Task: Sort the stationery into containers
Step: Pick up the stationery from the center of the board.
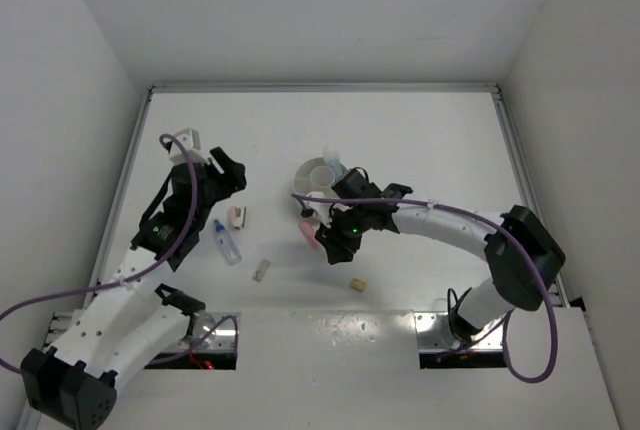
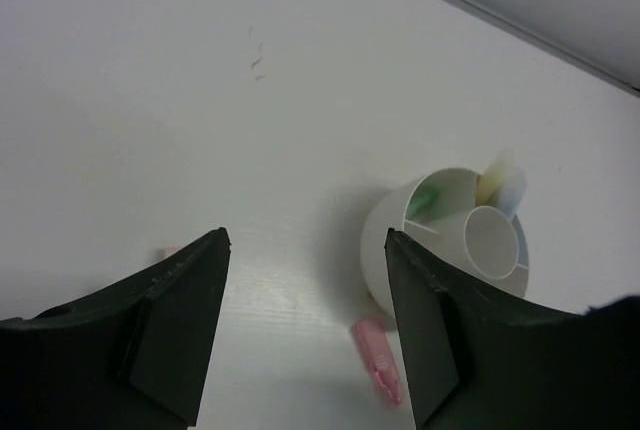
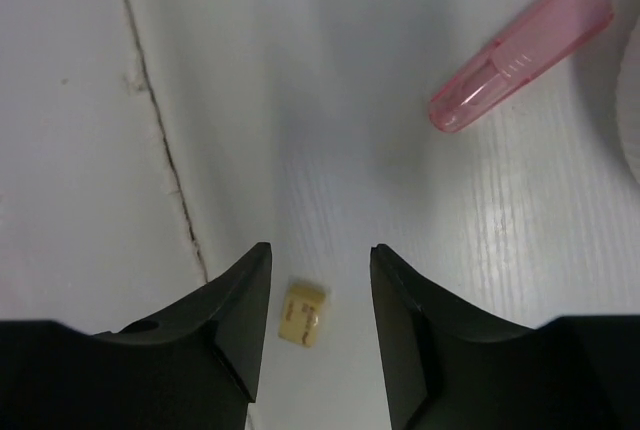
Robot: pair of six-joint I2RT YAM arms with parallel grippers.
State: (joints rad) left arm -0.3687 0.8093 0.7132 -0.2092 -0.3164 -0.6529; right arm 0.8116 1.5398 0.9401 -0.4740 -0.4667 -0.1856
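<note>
The round white divided bowl point(image 1: 318, 178) stands mid-table and also shows in the left wrist view point(image 2: 400, 235). It holds a green stick point(image 2: 422, 200), a yellow stick point(image 2: 493, 178) and a blue stick point(image 2: 512, 190). A pink stick point(image 1: 305, 233) lies on the table just in front of the bowl; it also shows in both wrist views point(image 2: 380, 360) point(image 3: 520, 55). My right gripper point(image 1: 333, 246) is open and empty above the table point(image 3: 320, 248), with a tan eraser block point(image 3: 303, 313) seen between its jaws. My left gripper point(image 1: 230, 170) is open and empty point(image 2: 305, 235), left of the bowl.
A clear blue-capped tube point(image 1: 227, 242) and a small pink-and-white item point(image 1: 237, 216) lie beside the left arm. A second tan block point(image 1: 262, 270) lies left of the first tan block point(image 1: 356, 284). A seam point(image 3: 160, 150) crosses the table near the front edge.
</note>
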